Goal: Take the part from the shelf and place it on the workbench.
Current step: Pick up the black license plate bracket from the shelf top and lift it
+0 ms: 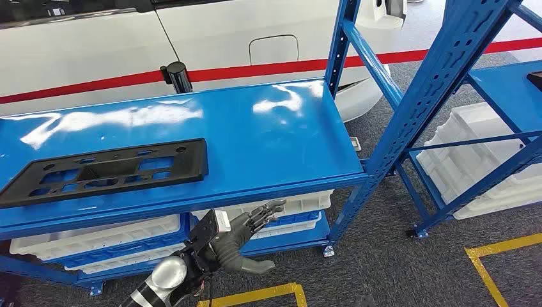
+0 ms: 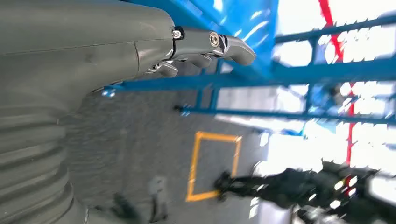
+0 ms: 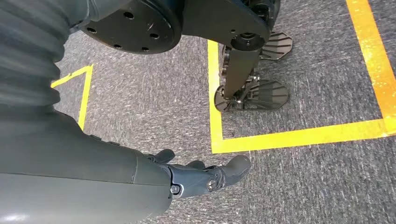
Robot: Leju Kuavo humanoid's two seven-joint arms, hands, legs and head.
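Observation:
The part [image 1: 105, 171] is a flat black plastic frame with several cut-outs, lying on the left of the glossy blue shelf top [image 1: 268, 128]. My left hand [image 1: 241, 235] hovers below the shelf's front edge, to the right of the part and well apart from it. Its fingers are stretched out and hold nothing. The left wrist view has the same hand [image 2: 201, 46] with straight fingers against the blue rack beams. My right hand [image 3: 196, 177] hangs over the grey carpet, fingers extended and holding nothing.
White trays [image 1: 96, 236] sit on the shelf's lower level. A second blue rack [image 1: 447, 64] with white crates [image 1: 473, 153] stands to the right. A white car [image 1: 224, 38] is behind. Yellow tape [image 1: 502, 252] marks the carpet.

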